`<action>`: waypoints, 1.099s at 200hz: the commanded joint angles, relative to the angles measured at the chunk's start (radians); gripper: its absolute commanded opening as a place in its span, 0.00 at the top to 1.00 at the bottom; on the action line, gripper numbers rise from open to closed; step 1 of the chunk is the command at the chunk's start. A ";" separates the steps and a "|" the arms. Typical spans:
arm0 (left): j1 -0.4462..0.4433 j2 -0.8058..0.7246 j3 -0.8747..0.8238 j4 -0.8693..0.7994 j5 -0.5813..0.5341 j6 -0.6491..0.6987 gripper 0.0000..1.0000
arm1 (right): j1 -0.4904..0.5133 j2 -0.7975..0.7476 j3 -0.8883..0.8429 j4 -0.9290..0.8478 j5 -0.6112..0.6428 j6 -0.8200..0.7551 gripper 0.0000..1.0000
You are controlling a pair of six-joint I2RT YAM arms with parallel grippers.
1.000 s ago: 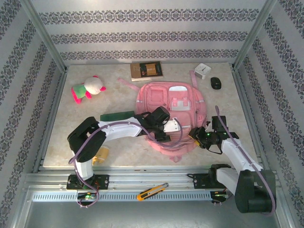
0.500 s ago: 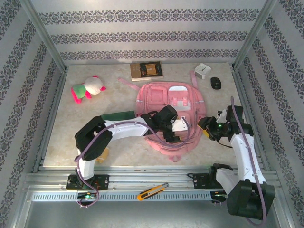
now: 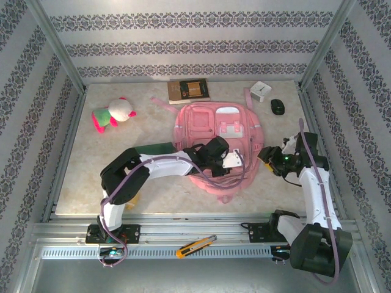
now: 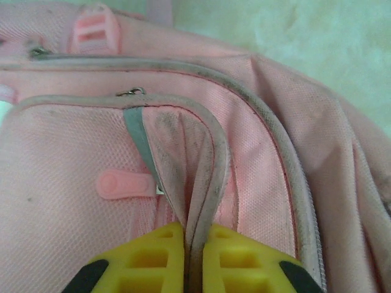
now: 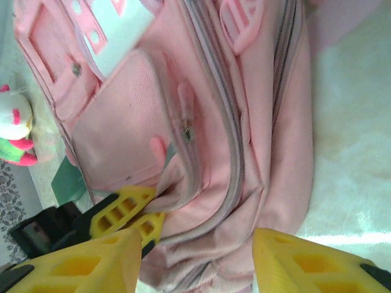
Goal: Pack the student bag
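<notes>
The student bag [image 3: 214, 125], a soft pink backpack with white zip lines, lies flat in the middle of the table. My left gripper [image 3: 235, 160] is over its near half and is shut on a raised fold of the front pocket's zip edge [image 4: 204, 183]. The yellow fingers [image 4: 153, 256] pinch that fold tightly. My right gripper [image 3: 264, 157] hovers just off the bag's right side, open, with nothing between its fingers. In the right wrist view the bag [image 5: 256, 122] lies beyond the open right gripper [image 5: 197, 244], and the left fingers [image 5: 131, 210] grip the pocket edge.
A pink-and-green plush toy [image 3: 113, 113] lies at the back left. A brown book [image 3: 189, 91], a white box [image 3: 261, 91] and a black mouse [image 3: 278, 107] sit along the back. A green flat item [image 3: 149, 148] lies left of the bag. A box cutter [image 3: 195, 245] rests on the front rail.
My left gripper has gone from open to shut on the pocket's zip edge. My right gripper has risen beside the bag's right side.
</notes>
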 commanded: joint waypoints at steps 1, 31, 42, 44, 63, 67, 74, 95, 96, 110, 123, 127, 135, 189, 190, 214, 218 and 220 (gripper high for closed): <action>0.060 -0.139 0.068 -0.048 0.098 -0.034 0.96 | -0.034 -0.019 0.059 0.038 -0.031 -0.077 0.49; 0.120 -0.191 0.147 -0.132 0.174 -0.031 0.99 | -0.048 -0.015 0.098 0.072 -0.051 -0.131 0.48; 0.138 -0.206 0.160 -0.148 0.188 -0.031 0.99 | -0.048 -0.016 0.103 0.096 -0.057 -0.146 0.49; 0.142 -0.209 0.162 -0.150 0.191 -0.030 0.99 | -0.049 -0.016 0.105 0.100 -0.058 -0.148 0.48; 0.192 -0.236 0.170 -0.154 0.259 -0.052 1.00 | -0.048 -0.024 0.106 0.150 -0.078 -0.195 0.49; 0.204 -0.243 0.168 -0.154 0.281 -0.056 1.00 | -0.048 -0.025 0.104 0.162 -0.081 -0.210 0.49; 0.226 -0.253 0.164 -0.149 0.315 -0.064 1.00 | -0.049 -0.031 0.102 0.182 -0.084 -0.238 0.49; 0.272 -0.276 0.134 -0.109 0.374 -0.091 1.00 | -0.048 -0.051 0.085 0.243 -0.113 -0.338 0.51; 0.274 -0.277 0.134 -0.108 0.377 -0.091 1.00 | -0.048 -0.052 0.084 0.245 -0.114 -0.344 0.51; 0.294 -0.289 0.118 -0.094 0.405 -0.089 1.00 | -0.048 -0.069 0.070 0.257 -0.124 -0.454 0.52; 0.311 -0.302 0.098 -0.071 0.442 -0.091 1.00 | -0.047 -0.090 0.043 0.256 -0.124 -0.609 0.52; 0.317 -0.306 0.090 -0.059 0.455 -0.095 1.00 | -0.048 -0.097 0.032 0.256 -0.125 -0.663 0.52; 0.330 -0.315 0.073 -0.034 0.480 -0.100 1.00 | -0.048 -0.108 0.012 0.260 -0.132 -0.756 0.45; 0.401 -0.348 0.007 0.095 0.622 -0.146 1.00 | -0.048 0.029 -0.023 0.299 -0.177 -1.220 0.46; 0.402 -0.347 0.007 0.098 0.624 -0.148 1.00 | -0.048 0.034 -0.023 0.298 -0.179 -1.231 0.46; 0.417 -0.353 -0.005 0.135 0.663 -0.162 1.00 | -0.045 0.137 -0.001 0.272 -0.197 -1.411 0.49; 0.418 -0.353 -0.005 0.135 0.667 -0.160 1.00 | -0.043 0.152 0.003 0.266 -0.196 -1.435 0.50; 0.419 -0.352 -0.005 0.135 0.669 -0.160 1.00 | -0.042 0.160 0.005 0.263 -0.196 -1.446 0.50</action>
